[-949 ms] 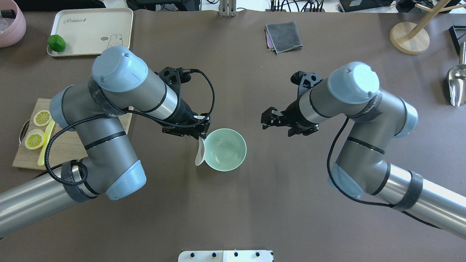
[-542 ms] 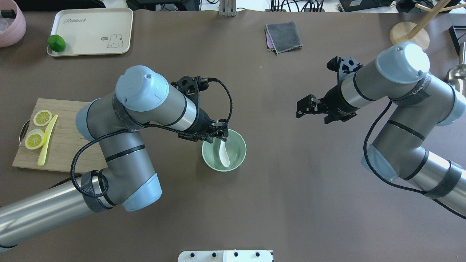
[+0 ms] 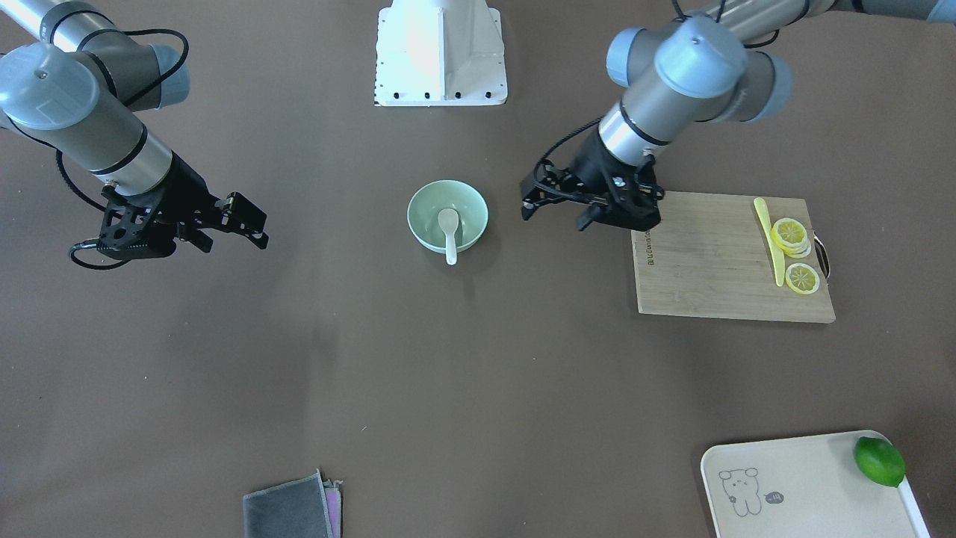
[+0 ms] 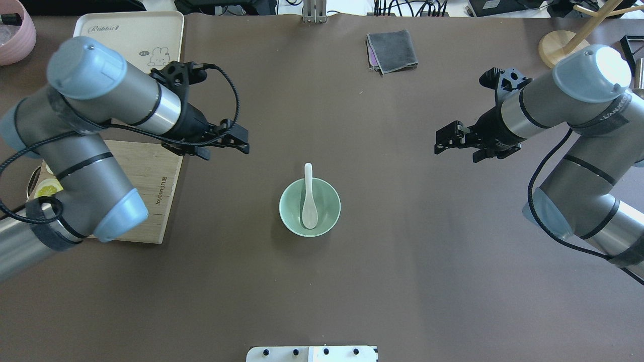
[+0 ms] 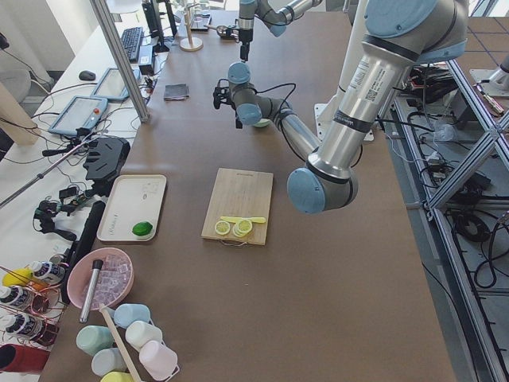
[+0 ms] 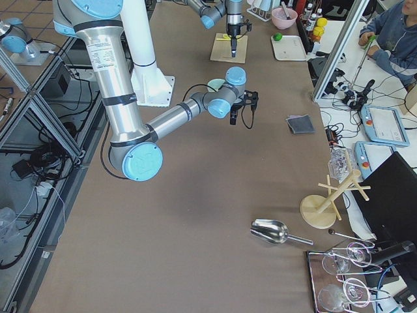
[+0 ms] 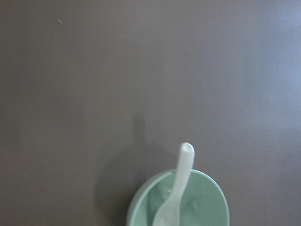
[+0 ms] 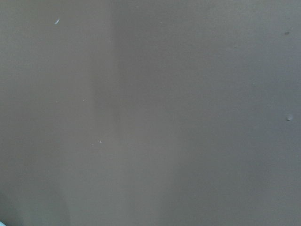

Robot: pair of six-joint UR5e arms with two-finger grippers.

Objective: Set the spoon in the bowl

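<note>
Overhead, front views face oppositely; both share bowl.

- Spoon: scoop in bowl, handle over bowl's far rim.
- Cutting board: left of bowl, well apart.
- Tray: far left, behind bowl.
- Cloth: behind bowl, rightward.

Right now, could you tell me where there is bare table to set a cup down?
Bare table lies between the bowl and the cloth, and between the bowl and the robot's base. Crowded around the cutting board and tray.
</note>
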